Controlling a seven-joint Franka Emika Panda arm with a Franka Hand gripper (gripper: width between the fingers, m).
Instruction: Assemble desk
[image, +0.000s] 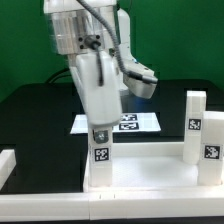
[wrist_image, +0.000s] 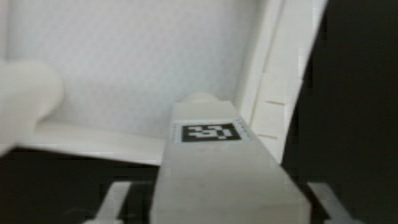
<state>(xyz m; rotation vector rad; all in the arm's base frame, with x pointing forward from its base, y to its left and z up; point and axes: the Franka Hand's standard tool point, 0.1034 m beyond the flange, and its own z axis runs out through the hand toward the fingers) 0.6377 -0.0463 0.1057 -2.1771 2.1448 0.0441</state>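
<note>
The desk's tabletop slab (image: 150, 168) lies flat at the front. One white block leg (image: 100, 153) with a square tag stands on the slab's corner at the exterior view's left. My gripper (image: 99, 133) comes down over this leg's top and is shut on it. In the wrist view the leg (wrist_image: 210, 150) fills the space between my fingers (wrist_image: 121, 200), with the slab (wrist_image: 143, 70) beyond it. Two more legs (image: 195, 115) (image: 212, 142) stand upright on the slab's end at the exterior view's right.
The marker board (image: 135, 122) lies behind the slab on the black table. A white piece (image: 8, 165) sits at the exterior view's left edge. The arm's white body leans over the slab's left part.
</note>
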